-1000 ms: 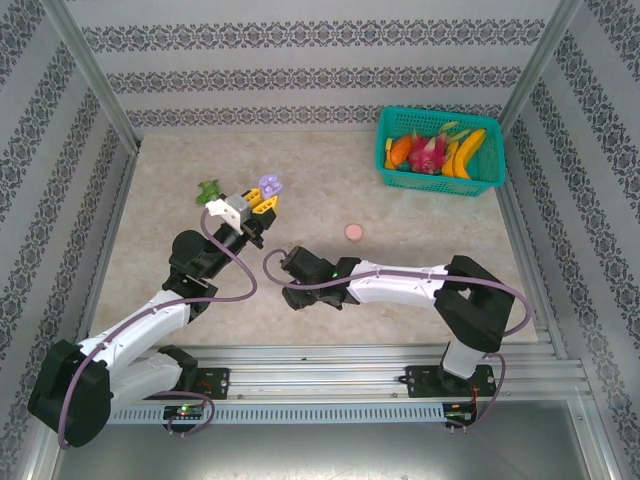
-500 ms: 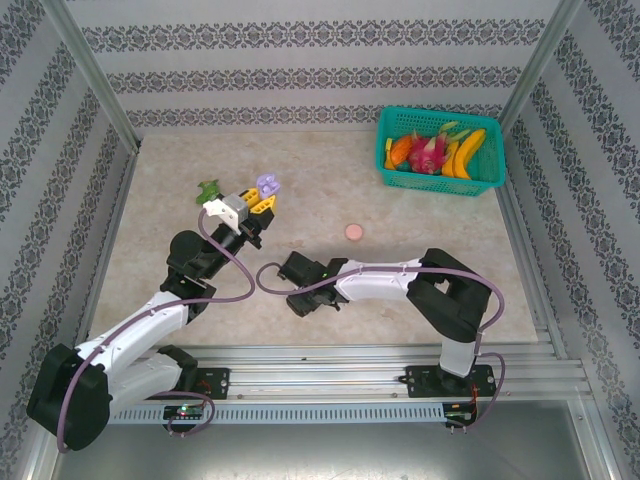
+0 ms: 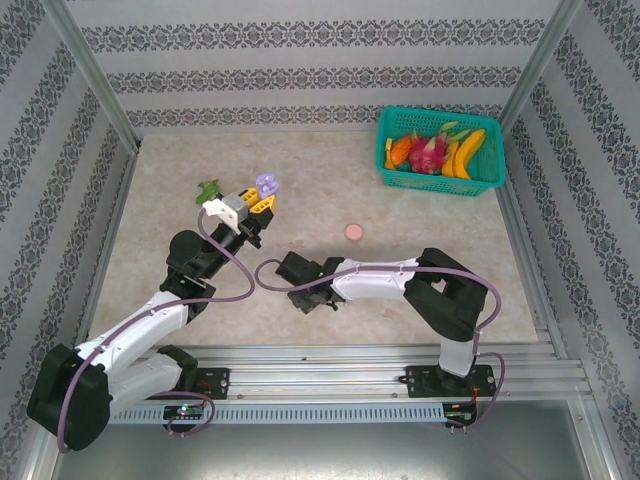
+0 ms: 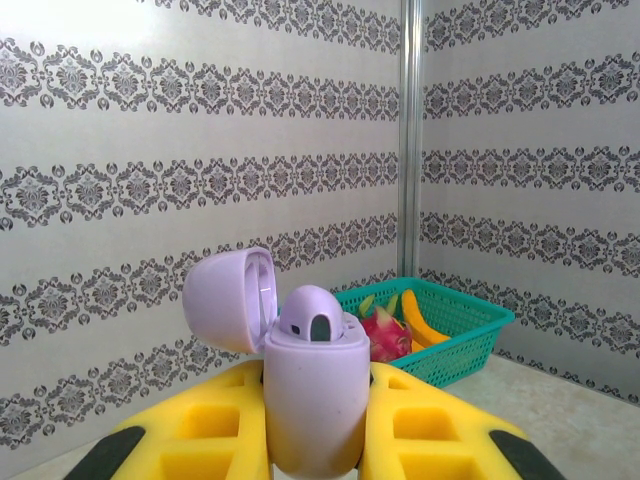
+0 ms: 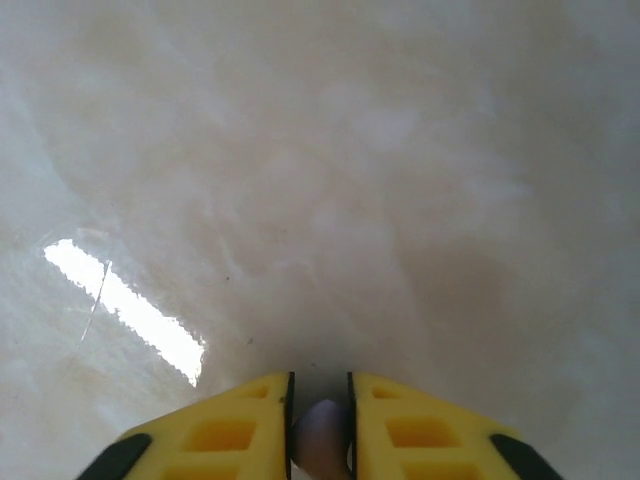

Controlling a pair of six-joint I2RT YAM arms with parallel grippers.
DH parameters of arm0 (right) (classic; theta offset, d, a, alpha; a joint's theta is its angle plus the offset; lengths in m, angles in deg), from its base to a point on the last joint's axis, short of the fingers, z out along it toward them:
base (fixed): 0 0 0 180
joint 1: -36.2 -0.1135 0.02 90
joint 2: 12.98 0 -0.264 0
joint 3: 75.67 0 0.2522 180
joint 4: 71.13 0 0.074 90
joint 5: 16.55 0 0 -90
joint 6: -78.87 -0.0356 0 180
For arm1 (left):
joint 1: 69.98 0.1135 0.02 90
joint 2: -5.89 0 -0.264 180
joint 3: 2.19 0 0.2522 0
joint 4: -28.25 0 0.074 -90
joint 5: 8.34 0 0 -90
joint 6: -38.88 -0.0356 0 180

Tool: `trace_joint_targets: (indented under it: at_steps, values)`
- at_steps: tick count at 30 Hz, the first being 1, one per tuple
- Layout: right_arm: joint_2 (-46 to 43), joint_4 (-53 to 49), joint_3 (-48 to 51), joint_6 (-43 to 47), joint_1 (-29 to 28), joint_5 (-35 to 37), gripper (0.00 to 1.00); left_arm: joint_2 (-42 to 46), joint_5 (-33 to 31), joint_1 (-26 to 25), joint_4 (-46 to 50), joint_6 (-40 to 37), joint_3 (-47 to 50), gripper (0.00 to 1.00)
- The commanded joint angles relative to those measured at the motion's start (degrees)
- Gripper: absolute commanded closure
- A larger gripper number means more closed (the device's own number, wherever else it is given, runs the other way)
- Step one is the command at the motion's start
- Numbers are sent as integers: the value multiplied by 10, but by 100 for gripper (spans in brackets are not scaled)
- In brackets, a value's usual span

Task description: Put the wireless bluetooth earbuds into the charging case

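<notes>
Where the left claw (image 3: 258, 203) closes: clamped on a lilac plastic charging case (image 4: 312, 400), lid flipped open.
Inside that case: one purple earbud (image 4: 310, 318), seated at the top.
Right claw (image 5: 320, 385): low over the marble table (image 5: 320, 150), pinched on a tiny pale lilac earbud (image 5: 322, 435) between its yellow fingers (image 5: 230, 430).
Round pink case (image 3: 352, 231): beyond the right claw, well apart.

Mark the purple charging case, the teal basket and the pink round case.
purple charging case (image 4: 312, 400): left wrist view, body.
teal basket (image 3: 440, 184): top external view, near wall.
pink round case (image 3: 353, 231): top external view, centre.
</notes>
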Motion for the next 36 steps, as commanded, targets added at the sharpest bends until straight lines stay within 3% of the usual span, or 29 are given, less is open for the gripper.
trace_joint_targets:
  at_steps: [1, 6, 16, 36]
  values:
    - [24, -76, -11, -62, 2, 60, 86, 7, -2, 8, -9, 8, -6, 100]
    - [18, -89, -16, -111, 2, 63, 77, 5, 1, 8, -10, 11, -7, 100]
    - [2, -104, -34, -102, 10, 48, 64, 5, 1, 8, -10, 13, -6, 100]
    - [-13, -99, -22, -34, 10, -3, 62, 5, -1, 8, -9, 12, -6, 100]
